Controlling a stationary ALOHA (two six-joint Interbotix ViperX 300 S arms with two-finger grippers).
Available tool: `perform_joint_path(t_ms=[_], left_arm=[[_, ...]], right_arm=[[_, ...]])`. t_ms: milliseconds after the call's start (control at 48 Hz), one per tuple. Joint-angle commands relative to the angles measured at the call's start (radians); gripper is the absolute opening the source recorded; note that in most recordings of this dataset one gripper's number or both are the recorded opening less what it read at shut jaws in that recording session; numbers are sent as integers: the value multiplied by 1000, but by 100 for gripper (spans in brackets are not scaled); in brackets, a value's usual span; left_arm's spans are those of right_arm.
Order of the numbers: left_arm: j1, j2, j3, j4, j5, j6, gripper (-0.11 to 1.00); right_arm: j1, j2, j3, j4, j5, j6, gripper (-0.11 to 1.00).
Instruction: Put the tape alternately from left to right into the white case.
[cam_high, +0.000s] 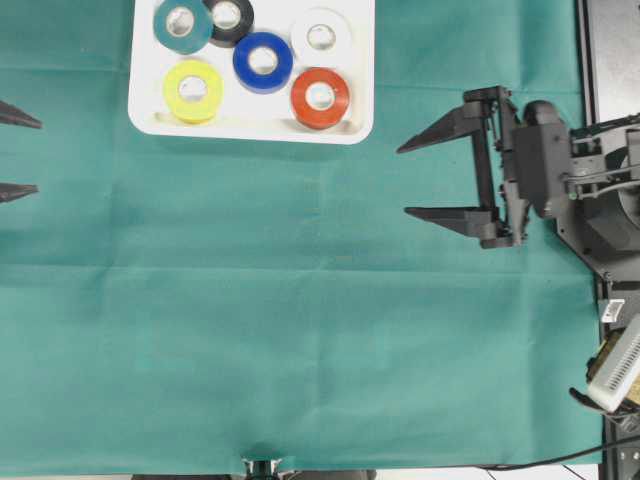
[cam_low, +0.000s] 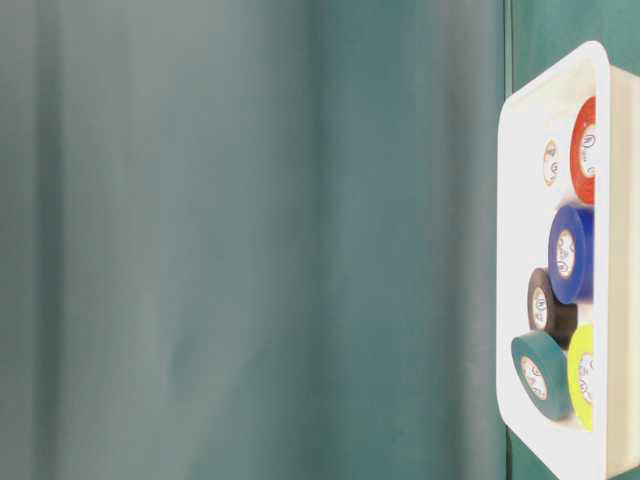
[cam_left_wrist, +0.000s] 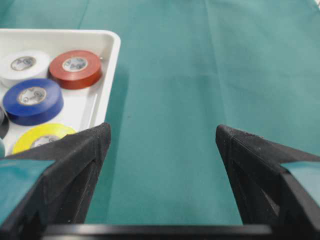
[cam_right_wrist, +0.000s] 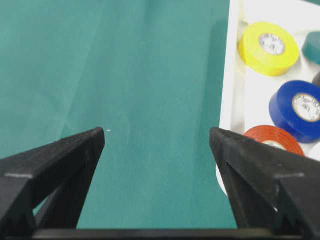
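Note:
The white case (cam_high: 250, 132) lies at the top of the green cloth and holds all the tape: teal (cam_high: 183, 25), black (cam_high: 229, 18), blue (cam_high: 263, 62), white (cam_high: 321, 37), yellow (cam_high: 193, 91) and red (cam_high: 320, 97) rolls, lying flat. My left gripper (cam_high: 38, 156) is open at the left edge, apart from the case, with only cloth between its fingers (cam_left_wrist: 162, 129). The left wrist view shows the case (cam_left_wrist: 114, 60) ahead on its left. My right gripper (cam_high: 402, 181) is open and empty to the right of the case (cam_right_wrist: 157, 131).
The green cloth (cam_high: 300, 330) covers the table. The right arm's black body (cam_high: 560, 170) stands at the right edge, with a black frame (cam_high: 605, 50) and small fittings (cam_high: 615, 365) beyond the cloth. In the table-level view the case (cam_low: 505, 250) sits at the far right.

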Motion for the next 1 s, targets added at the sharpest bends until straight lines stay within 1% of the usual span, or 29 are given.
perform_joint_path(t_ms=[0, 333, 666, 979], left_arm=[[2, 5, -11, 2, -5, 2, 91], [2, 5, -8, 2, -5, 2, 91], [12, 5, -5, 2, -5, 2, 91], [20, 5, -5, 2, -5, 2, 91]], right_arm=[[-2, -37, 11, 2, -15, 2, 75], [-21, -186, 95, 15, -15, 3, 75], [-100, -313, 156, 15, -15, 3, 75], [-103, -394, 204, 15, -25, 5, 75]])
